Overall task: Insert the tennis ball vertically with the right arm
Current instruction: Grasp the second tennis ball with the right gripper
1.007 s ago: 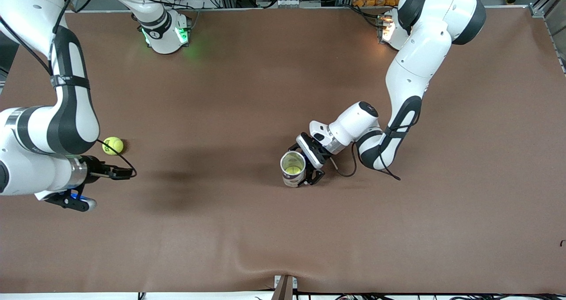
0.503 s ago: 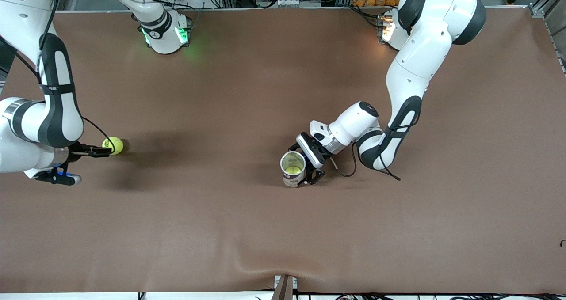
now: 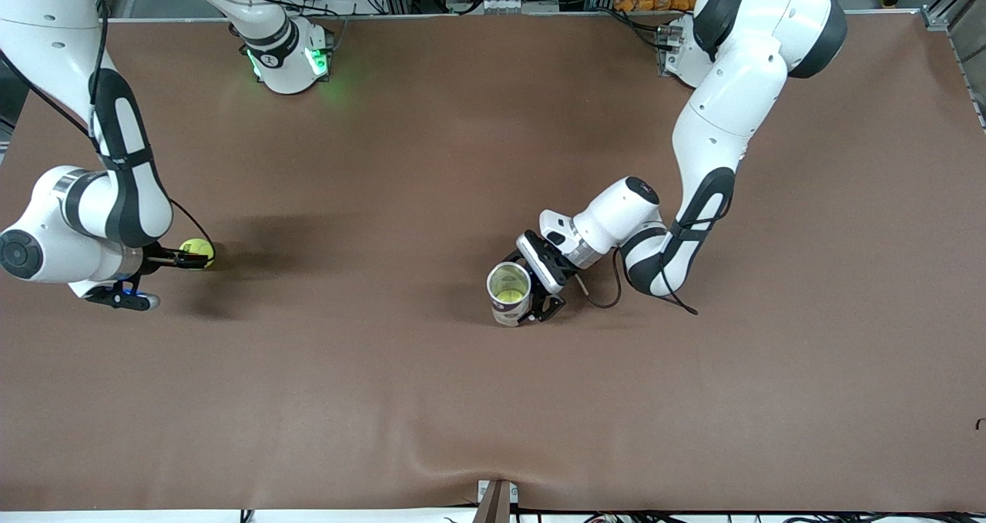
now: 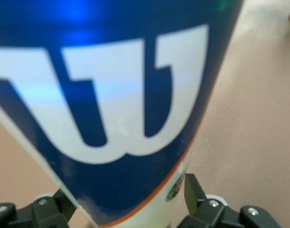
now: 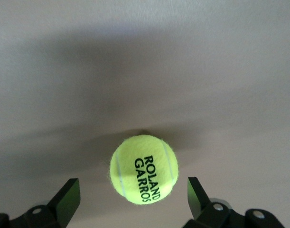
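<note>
Ball (image 3: 197, 250) lying on the table (image 3: 385, 400) toward the right arm's end, well apart from the can (image 3: 510, 296); printed "ROLAND GARROS" in the right wrist view (image 5: 144, 169). Right gripper (image 3: 182, 259) hanging low just over the ball, fingers (image 5: 66, 199) spread wide on either side, not touching it. Left gripper (image 3: 539, 292) clamping the upright can near mid-table, open mouth up, a second ball (image 3: 508, 297) sitting inside; blue-and-white can wall (image 4: 121, 109) filling the left wrist view between the fingers (image 4: 194, 194).
</note>
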Robot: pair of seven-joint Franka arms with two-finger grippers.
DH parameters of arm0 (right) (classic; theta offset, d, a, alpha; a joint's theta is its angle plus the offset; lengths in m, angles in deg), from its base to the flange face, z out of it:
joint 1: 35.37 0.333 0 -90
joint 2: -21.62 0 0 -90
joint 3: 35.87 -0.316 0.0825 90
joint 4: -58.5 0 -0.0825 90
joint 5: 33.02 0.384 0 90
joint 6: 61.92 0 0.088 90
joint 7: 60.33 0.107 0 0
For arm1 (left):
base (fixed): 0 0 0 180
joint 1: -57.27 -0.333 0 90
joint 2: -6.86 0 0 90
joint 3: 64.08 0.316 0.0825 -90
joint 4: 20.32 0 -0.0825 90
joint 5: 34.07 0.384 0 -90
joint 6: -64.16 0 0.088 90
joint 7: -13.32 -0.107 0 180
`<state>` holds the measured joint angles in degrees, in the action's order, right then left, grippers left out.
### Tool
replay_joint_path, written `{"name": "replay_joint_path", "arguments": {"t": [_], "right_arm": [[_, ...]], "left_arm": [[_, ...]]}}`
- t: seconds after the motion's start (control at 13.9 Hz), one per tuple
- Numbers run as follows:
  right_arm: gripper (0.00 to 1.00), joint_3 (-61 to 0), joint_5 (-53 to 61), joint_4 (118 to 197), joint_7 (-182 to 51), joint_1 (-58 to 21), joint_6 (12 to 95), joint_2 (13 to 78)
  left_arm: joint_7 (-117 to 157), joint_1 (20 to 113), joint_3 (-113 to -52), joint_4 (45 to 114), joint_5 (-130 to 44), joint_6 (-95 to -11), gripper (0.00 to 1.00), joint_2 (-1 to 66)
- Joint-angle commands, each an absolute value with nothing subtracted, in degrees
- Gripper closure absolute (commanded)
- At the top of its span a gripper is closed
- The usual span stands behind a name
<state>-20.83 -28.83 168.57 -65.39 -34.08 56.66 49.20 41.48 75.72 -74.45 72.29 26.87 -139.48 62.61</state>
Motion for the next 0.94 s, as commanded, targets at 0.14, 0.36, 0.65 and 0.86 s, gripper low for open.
{"name": "replay_joint_path", "arguments": {"t": [0.14,0.36,0.65,0.86], "right_arm": [[0.0,-21.1,-28.8,174.5,-65.9,-34.3,62.1,46.8],[0.0,-21.1,-28.8,176.0,-65.9,-34.3,65.9,47.2],[0.75,-21.1,-28.8,176.0,-66.5,-34.3,65.9,47.2],[0.96,-21.2,-28.8,173.5,-66.1,-33.6,63.7,46.6]], "left_arm": [[41.5,74.8,-75.4,71.4,28.6,-139.7,0.17,63.1],[41.5,74.8,-75.4,71.5,28.6,-139.7,0.17,63.0],[41.6,74.9,-75.4,71.7,28.6,-139.7,0.16,63.2],[41.5,74.9,-75.4,71.7,28.6,-139.7,0.16,63.2]]}}
